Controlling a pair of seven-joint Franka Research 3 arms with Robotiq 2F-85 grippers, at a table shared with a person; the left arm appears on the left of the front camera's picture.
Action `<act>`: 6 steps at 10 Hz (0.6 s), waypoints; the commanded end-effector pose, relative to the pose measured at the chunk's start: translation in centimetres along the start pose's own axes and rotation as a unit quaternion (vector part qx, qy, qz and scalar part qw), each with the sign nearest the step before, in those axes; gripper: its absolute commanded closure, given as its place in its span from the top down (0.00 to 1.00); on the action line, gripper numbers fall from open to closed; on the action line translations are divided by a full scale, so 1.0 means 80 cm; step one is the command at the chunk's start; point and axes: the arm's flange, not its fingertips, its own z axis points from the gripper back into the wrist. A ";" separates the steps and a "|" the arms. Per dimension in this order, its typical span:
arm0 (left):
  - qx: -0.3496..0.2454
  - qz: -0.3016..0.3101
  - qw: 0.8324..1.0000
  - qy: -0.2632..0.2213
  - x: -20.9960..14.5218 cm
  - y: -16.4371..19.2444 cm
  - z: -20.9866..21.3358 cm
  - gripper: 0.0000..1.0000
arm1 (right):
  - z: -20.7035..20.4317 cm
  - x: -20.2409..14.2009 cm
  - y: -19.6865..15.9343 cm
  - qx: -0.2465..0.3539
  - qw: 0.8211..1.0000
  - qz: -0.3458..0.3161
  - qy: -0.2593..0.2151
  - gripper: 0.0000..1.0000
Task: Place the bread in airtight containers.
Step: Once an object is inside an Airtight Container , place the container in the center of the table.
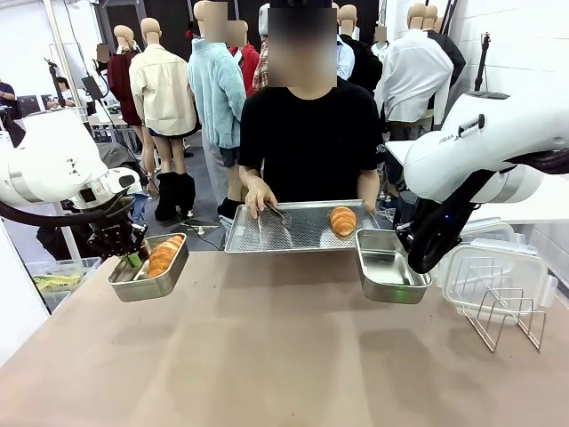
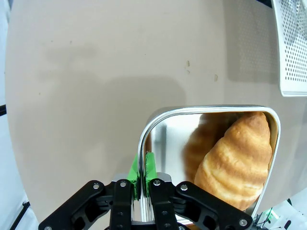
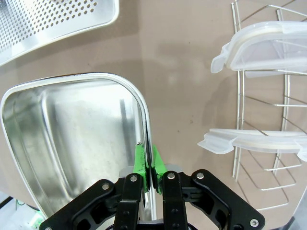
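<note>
My left gripper (image 1: pixel 132 261) (image 2: pixel 142 165) is shut on the rim of a steel container (image 1: pixel 151 283) (image 2: pixel 158 120) held a little above the table's far left. A ridged croissant-like bread (image 1: pixel 163 255) (image 2: pixel 235 163) lies inside it. The right gripper (image 1: pixel 416 267) (image 3: pixel 147 165) is shut on the rim of a second, empty container (image 1: pixel 388 276) (image 3: pixel 72 134) at the far right. A ridged croissant (image 1: pixel 342 220) rests on the perforated tray (image 1: pixel 267 236) that the person holds with both hands.
Metal tongs (image 1: pixel 276 213) lie on the tray by the person's hand. A wire rack (image 1: pixel 502 311) (image 3: pixel 268 110) at the right holds two clear white-rimmed lids (image 1: pixel 489 271) (image 3: pixel 268 43). The tray's corner (image 2: pixel 290 48) (image 3: pixel 48 24) is near both containers.
</note>
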 end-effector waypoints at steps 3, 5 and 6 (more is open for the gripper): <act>0.000 0.000 1.000 0.000 0.000 0.000 0.000 0.00 | 0.001 0.000 0.000 0.001 1.000 0.000 -0.002 0.00; -0.006 -0.029 0.999 -0.044 -0.018 0.001 -0.010 0.00 | 0.001 0.000 0.000 0.001 1.000 0.000 -0.002 0.00; 0.008 -0.032 0.998 -0.050 -0.020 0.006 -0.027 0.00 | 0.001 0.000 0.000 0.001 1.000 0.000 -0.002 0.00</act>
